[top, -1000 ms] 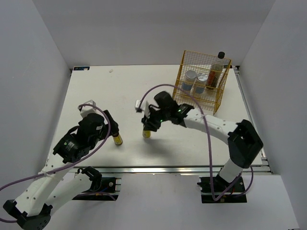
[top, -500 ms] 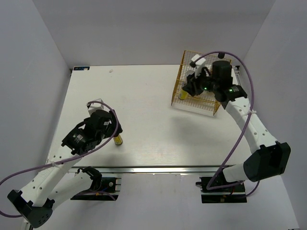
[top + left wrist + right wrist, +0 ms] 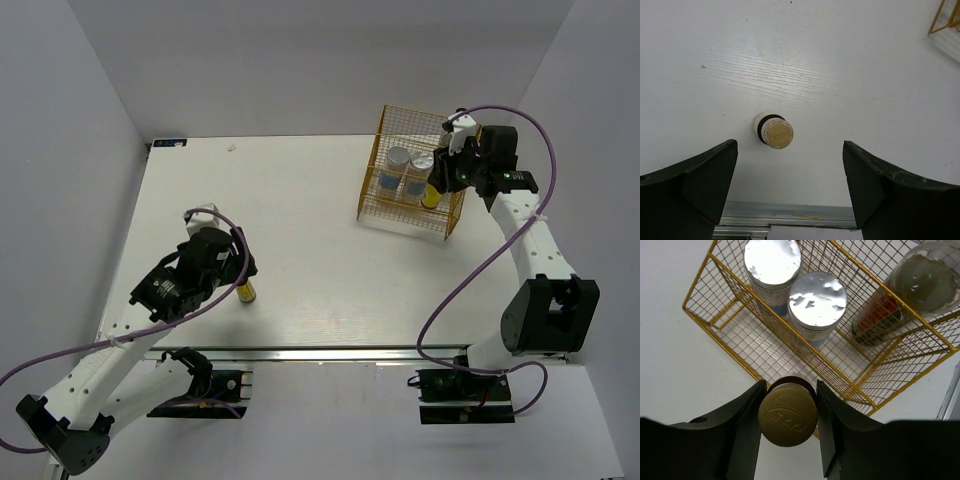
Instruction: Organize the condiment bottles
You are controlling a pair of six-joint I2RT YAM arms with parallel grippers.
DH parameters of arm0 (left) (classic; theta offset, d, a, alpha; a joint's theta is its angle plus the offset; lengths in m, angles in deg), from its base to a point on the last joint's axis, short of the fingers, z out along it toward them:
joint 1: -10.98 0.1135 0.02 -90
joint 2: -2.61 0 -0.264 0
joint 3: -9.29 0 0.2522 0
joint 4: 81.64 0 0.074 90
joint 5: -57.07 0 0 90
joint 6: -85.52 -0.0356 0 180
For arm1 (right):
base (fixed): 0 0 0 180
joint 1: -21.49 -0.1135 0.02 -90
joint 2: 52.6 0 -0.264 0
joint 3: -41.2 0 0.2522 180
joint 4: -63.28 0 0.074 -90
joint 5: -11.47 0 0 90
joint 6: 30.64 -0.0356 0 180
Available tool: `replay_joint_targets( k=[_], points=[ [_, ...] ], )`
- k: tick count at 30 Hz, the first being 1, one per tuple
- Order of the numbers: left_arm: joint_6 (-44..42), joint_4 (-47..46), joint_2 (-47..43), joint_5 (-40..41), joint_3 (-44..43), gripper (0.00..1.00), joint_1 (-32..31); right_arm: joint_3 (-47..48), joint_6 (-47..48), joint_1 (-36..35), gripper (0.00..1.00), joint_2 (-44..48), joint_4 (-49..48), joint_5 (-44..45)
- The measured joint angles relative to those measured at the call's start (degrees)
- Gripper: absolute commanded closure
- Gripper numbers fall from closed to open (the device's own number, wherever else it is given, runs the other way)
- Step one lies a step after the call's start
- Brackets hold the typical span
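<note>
My right gripper (image 3: 441, 181) (image 3: 788, 401) is shut on a tiny brown bottle with a tan cap (image 3: 788, 415) (image 3: 431, 198) and holds it over the front right part of the yellow wire rack (image 3: 392, 122) (image 3: 696, 308). Two white silver-topped cylinders (image 3: 772, 258) (image 3: 817, 294) stand side by side in the rack and also show in the top view (image 3: 398, 164) (image 3: 421, 172). The taller amber red-labelled bottle (image 3: 912, 287) stands in the rack's far right corner. The other tiny tan-capped bottle (image 3: 245, 292) (image 3: 777, 133) stands on the table below my open left gripper (image 3: 238, 264) (image 3: 790, 192).
The white table (image 3: 300, 210) ends in a metal rail (image 3: 790, 214) at its near edge, just in front of the left bottle. White walls enclose the left, back and right sides. The rack stands at the back right corner.
My right gripper has carried its tiny bottle from mid-table to the rack and now along it to its right side. The left gripper holds over the other bottle.
</note>
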Motion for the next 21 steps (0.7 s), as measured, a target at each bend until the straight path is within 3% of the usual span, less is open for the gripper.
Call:
replay_joint_targets(
  k=[14,21],
  points=[
    [0.2,-0.17,-1.92,-0.26,1.81,0.04,0.0,0.17,-0.11,0.79,1.0,-6.99,-2.51,3.96],
    [0.85,0.04,-2.36,-1.01,3.45,0.04,0.0,0.15,-0.2,0.87,0.78,-9.4,-2.93,4.5]
  ],
)
